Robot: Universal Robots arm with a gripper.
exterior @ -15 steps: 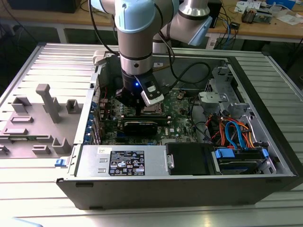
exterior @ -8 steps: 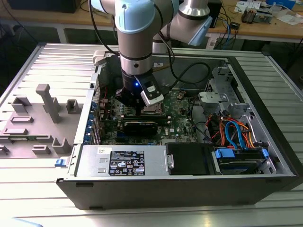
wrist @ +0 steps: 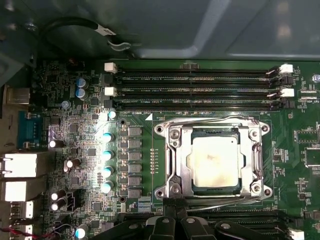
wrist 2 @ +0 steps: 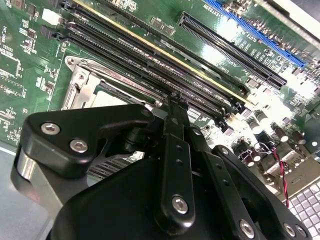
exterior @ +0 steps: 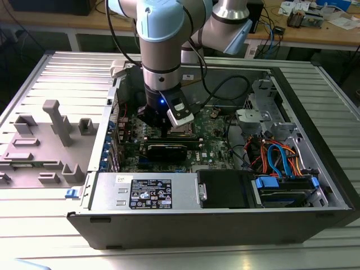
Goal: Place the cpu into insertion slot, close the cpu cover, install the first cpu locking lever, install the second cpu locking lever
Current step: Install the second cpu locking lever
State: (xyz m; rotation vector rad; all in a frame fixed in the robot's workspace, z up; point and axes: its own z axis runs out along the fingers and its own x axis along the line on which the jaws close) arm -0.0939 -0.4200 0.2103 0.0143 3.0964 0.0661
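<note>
Ribbed grey metal decking (exterior: 50, 73) spreads under everything, and behind it a wooden workbench (exterior: 315, 31) runs along the back of the room, littered with cables and small gear. On the decking, toward the exterior view's left, sits a grey moulded fixture tray (exterior: 39, 140) with upright posts. An open computer case (exterior: 225, 214) lies on its side in the middle, a white-and-black label (exterior: 151, 194) on its power supply cover; I leave its print unread. Orange and blue cables (exterior: 278, 157) tangle at the exterior view's right end.

I hang down into the case over the green motherboard (wrist: 75, 130). Faint white lettering runs beside the long black memory slots (wrist: 195, 80), too small for me to make out.

In the first wrist view the cpu (wrist: 216, 162) lies flat in the insertion slot (wrist: 172, 197), its dull silver top showing through the cut-out of the cpu cover (wrist: 175, 150), which lies down over it. Thin wire levers (wrist: 215, 119) run along the socket's edges.

My gripper (wrist 2: 174, 100) sits just beside the socket, its black fingers (wrist 2: 172, 117) drawn together with nothing between them; its tips also show in the first wrist view (wrist: 172, 217).
</note>
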